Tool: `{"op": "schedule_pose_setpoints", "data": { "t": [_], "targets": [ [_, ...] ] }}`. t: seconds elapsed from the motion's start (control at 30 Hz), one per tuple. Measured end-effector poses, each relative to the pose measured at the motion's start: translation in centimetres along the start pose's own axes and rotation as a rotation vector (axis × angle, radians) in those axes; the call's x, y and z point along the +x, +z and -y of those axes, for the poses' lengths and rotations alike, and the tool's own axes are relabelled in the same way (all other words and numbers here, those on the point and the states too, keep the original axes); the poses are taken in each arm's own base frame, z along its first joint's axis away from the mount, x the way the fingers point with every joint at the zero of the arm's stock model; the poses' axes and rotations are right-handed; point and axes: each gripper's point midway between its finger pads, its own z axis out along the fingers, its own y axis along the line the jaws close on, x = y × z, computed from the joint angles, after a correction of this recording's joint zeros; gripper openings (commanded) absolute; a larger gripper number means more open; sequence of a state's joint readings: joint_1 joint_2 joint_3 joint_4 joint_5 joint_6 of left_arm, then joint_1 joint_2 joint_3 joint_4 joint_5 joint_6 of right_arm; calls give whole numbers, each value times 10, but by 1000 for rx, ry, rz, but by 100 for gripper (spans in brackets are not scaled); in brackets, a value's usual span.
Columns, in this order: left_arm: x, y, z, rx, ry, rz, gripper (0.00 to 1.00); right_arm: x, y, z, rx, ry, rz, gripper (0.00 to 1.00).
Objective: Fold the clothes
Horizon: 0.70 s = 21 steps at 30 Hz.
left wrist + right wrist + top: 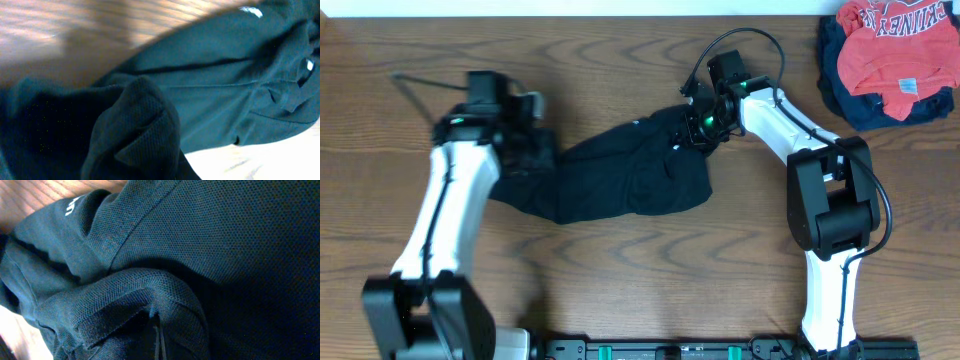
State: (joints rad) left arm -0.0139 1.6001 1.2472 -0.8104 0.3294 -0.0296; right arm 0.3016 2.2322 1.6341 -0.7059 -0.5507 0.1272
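Note:
The clothes (pixel 630 175), a black soft garment, lie crumpled across the middle of the table between my two arms. My left gripper (pixel 525 150) sits at the garment's left end, and a bunched fold (pixel 135 140) covers its jaws in the left wrist view. My right gripper (pixel 696 125) is at the upper right end, shut, with fabric (pixel 225 240) wrapped round its pressed-together fingertips (pixel 159 341). A small white logo (pixel 250 11) (pixel 70 207) and a white neck label (pixel 310 65) show on the cloth.
A red shirt with white lettering (pixel 895 50) lies on a navy garment (pixel 840 95) at the back right corner. Bare wooden tabletop (pixel 620 280) surrounds the black garment. A dark rail (pixel 720 350) runs along the front edge.

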Motion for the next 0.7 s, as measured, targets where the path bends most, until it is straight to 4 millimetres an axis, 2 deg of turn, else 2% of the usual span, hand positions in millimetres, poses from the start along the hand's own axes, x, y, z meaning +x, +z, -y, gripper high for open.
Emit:
{"op": "schedule_pose_setpoints", "data": {
  "t": [0.17,0.23,0.47,0.57,0.63,0.7],
  "targets": [
    [1,39,44,42,98,-33,6,0,0,0,0,2,0,1],
    [6,48,59,55,123,-50,6,0,0,0,0,2,0,1],
    [27,60,98,83,192,-99,7,-1,-1,2,1,6,2,1],
    [31,61,104,88,205,-110,65,-1,-1,2,1,7,2,1],
    [34,61,105,87,199,-119,80,-1,-1,2,1,7,2,1],
    [38,59,101,77,183,-144,86,-1,-1,2,2,7,2,1]
  ]
}}
